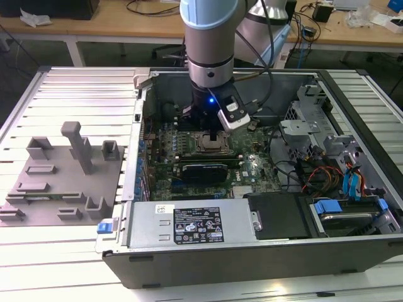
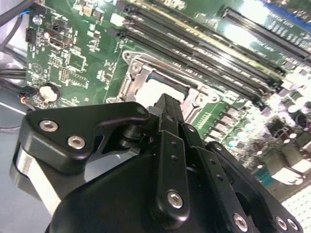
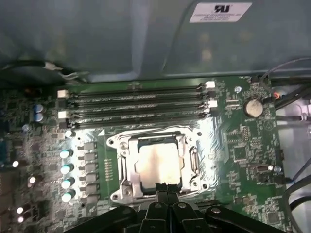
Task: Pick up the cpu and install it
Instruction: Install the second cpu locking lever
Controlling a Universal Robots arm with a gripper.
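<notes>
The cpu (image 3: 158,164) is a pale silver square lying flat inside the metal-framed socket (image 3: 124,167) on the green motherboard. It also shows as a pale patch (image 2: 154,91) in the second wrist view. My gripper (image 3: 165,186) hovers just above the socket's near edge with its black fingers (image 2: 167,109) pressed together and nothing between them. In the exterior view the gripper (image 1: 215,134) hangs straight down over the socket (image 1: 211,145) inside the open computer case.
Memory slots (image 3: 136,104) run beside the socket, with capacitors (image 3: 65,167) on another side. The case wall (image 1: 208,251), a power supply (image 1: 192,223) and drive bays (image 1: 343,182) ring the board. A grey fixture (image 1: 56,182) sits on the slatted table at the exterior view's left.
</notes>
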